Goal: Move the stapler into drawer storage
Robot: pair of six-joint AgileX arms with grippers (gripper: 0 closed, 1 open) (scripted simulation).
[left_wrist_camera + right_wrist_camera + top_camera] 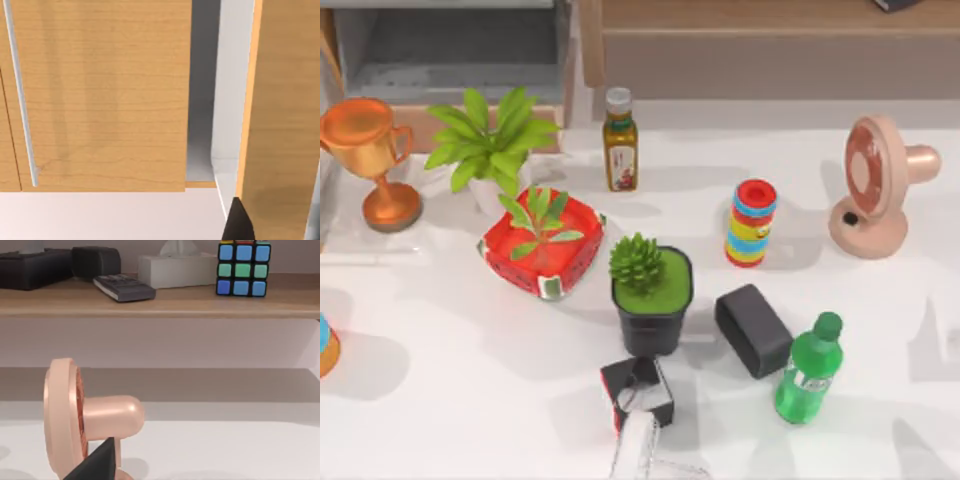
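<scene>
Step in hand: fetching the stapler [636,448]; it has not been lifted yet, and the drawer storage [460,48] already stands open at the tabletop's [440,400] far left corner.
Stapler's place: at the near edge, about mid-width, touching or just beside a small black box [638,390], with the black potted succulent [651,300] beyond that.
Long axis: near-to-far, leaning slightly right. I cannot tell which end is the head, as the near end is cut off.
Left jaws: up by the wooden cabinet fronts [100,95], facing a grey gap; wide or narrow, I cannot tell.
Right jaws: low beside the pink fan [75,415]; same, cannot tell.
Doing it well: I judge I should close across the narrow width, mid-length, and lift straight up clear of the box and plant before carrying it far-left.
</scene>
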